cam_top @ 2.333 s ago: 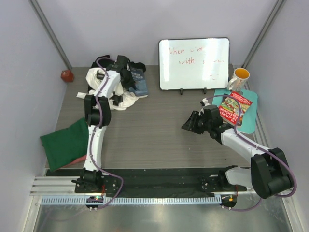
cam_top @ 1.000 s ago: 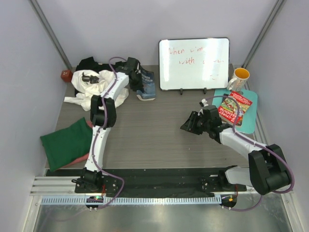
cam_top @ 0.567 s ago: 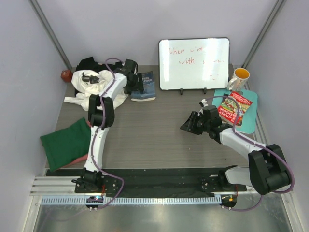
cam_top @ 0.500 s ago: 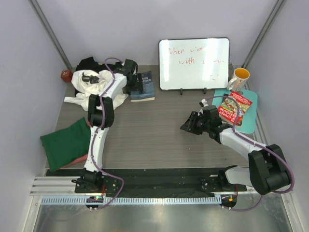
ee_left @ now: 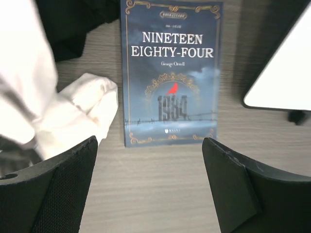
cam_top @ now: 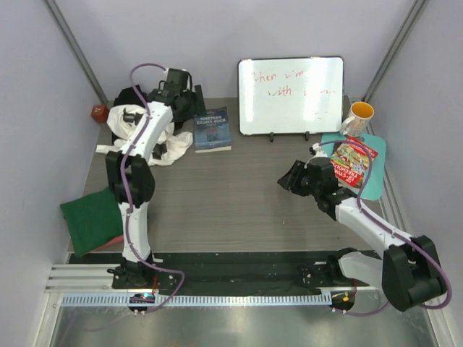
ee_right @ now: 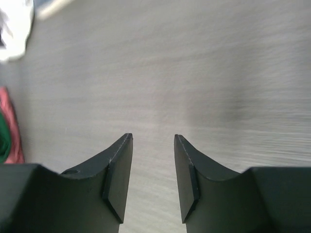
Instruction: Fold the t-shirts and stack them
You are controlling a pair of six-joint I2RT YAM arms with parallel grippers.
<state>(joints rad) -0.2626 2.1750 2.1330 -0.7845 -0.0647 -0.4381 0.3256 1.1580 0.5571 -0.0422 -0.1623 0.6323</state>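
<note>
- L wrist only: book (ee_left: 170,73) title legible, white t-shirt (ee_left: 82,111) just beside, 9 o'clock; left end effector (ee_left: 148,145) released.
- Top: whiteboard (cam_top: 291,94) at 3 o'clock of book.
- R wrist: right end effector (ee_right: 153,145) released, empty.

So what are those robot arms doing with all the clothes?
They're meant to fold and stack t-shirts. The left gripper hangs open above a blue book, beside a crumpled white t-shirt and a black t-shirt at the back. The right gripper is open over the table, holding nothing. A green t-shirt lies on a pink one at the left.
</note>
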